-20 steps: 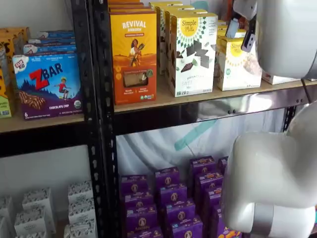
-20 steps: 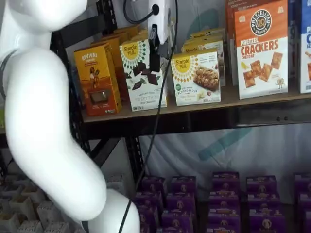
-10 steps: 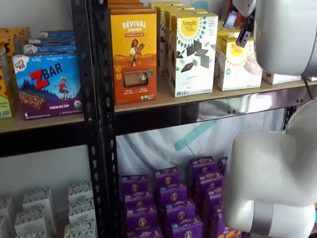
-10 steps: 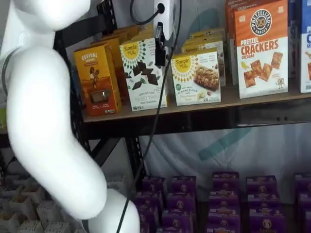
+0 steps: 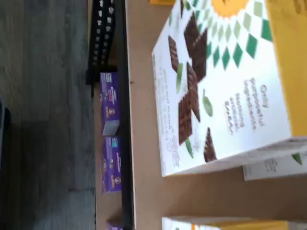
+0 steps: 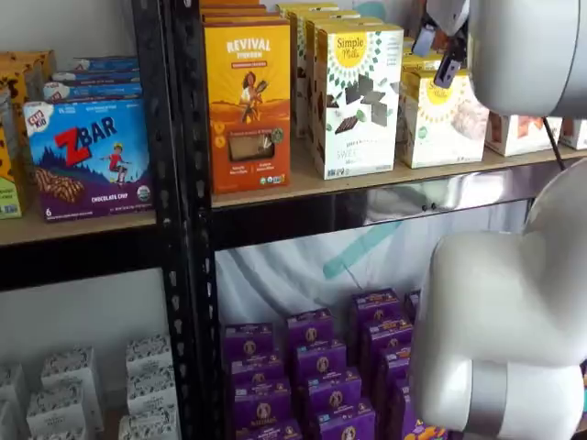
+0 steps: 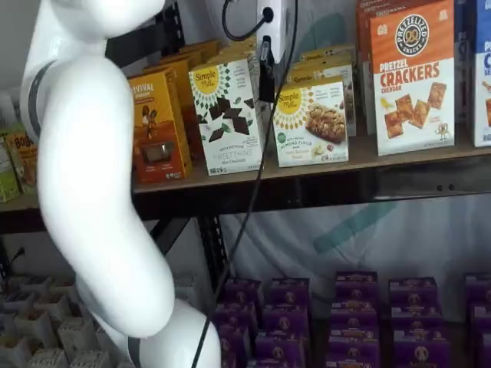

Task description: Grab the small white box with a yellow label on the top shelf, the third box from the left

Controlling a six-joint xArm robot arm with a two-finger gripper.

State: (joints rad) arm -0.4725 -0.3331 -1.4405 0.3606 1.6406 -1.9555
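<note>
Small white box [image 7: 311, 123] sits on the top shelf [image 7: 399, 157], front face out, yellow sunburst at its upper left. It stands just right of the taller white box with dark chocolate squares [image 7: 228, 115] and left of the orange-and-white crackers box [image 7: 413, 77]. In a shelf view the same small white box [image 6: 440, 115] is partly behind the arm's white body.

Claw [image 7: 267, 65] hangs above the shelf in front of the gap between the taller white box and the small white box, a black cable [image 7: 253, 176] trailing down from it. Two fingertips show; the fingers are apart. Nothing is held.

Wrist view: the chocolate-squares box [image 5: 220, 91] fills most of the picture, tan shelf board beneath it, purple boxes [image 5: 110, 158] far below.
</note>
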